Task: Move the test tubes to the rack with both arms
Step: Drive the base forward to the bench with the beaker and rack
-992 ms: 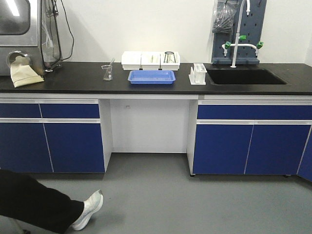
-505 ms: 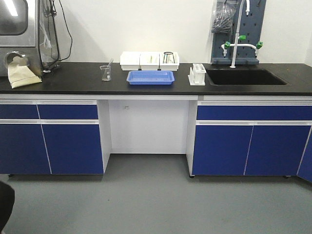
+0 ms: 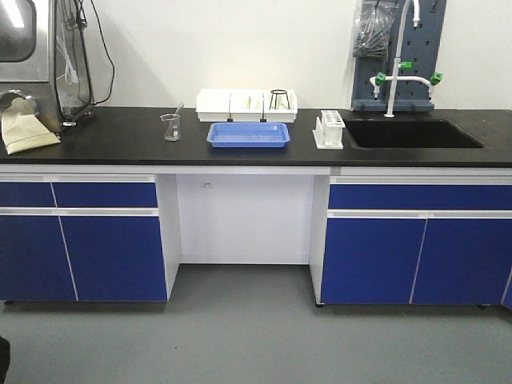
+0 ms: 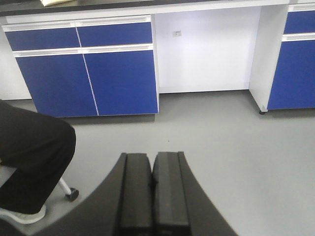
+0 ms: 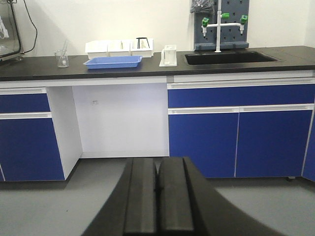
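L gripper (image 4: 151, 161) jaws pressed together, empty | R gripper (image 5: 157, 166) likewise | rack (image 3: 329, 130) on counter (image 3: 104, 132), far off

**A:** Rack (image 3: 328, 130) in sight: a small white block, upright on the black worktop (image 3: 112, 136), right of centre and set back from the front edge.

**B:** Rows of holes run across its top. The test tubes are too small to pick out from here.

**A:** On the left gripper (image 4: 152, 162), the black fingers are pressed flat together with nothing between them.

**B:** The right gripper (image 5: 157, 164) is the same, closed and empty. It faces the worktop's front edge, well apart from the rack.
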Robot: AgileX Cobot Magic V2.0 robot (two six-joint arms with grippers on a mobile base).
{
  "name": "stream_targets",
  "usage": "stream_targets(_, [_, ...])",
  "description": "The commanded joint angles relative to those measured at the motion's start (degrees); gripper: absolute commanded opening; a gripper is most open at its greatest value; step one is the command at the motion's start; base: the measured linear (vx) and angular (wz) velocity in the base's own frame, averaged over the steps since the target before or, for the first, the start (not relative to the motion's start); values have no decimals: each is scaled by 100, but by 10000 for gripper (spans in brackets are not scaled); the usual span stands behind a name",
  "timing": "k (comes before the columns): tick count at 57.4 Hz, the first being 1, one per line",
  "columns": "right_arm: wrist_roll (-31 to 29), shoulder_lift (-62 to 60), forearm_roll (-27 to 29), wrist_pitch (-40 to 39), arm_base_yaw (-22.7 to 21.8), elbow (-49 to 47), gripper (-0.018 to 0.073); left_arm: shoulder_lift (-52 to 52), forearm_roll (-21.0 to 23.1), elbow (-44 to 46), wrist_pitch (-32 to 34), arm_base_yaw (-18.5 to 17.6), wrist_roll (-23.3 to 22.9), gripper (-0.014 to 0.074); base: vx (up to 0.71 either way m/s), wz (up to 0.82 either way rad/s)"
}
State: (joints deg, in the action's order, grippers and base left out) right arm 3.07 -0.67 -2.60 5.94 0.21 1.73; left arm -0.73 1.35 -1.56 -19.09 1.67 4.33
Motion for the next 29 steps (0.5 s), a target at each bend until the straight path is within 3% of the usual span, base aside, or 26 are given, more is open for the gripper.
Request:
stream_targets(1, [-22, 0, -6, -462, -23, 79, -9, -63, 33, 181, 463, 14, -26, -4, 30, 4])
stream_targets(29, [-22, 0, -6, -462, -23, 79, -9, -63, 33, 181, 463, 14, -26, -4, 35, 3])
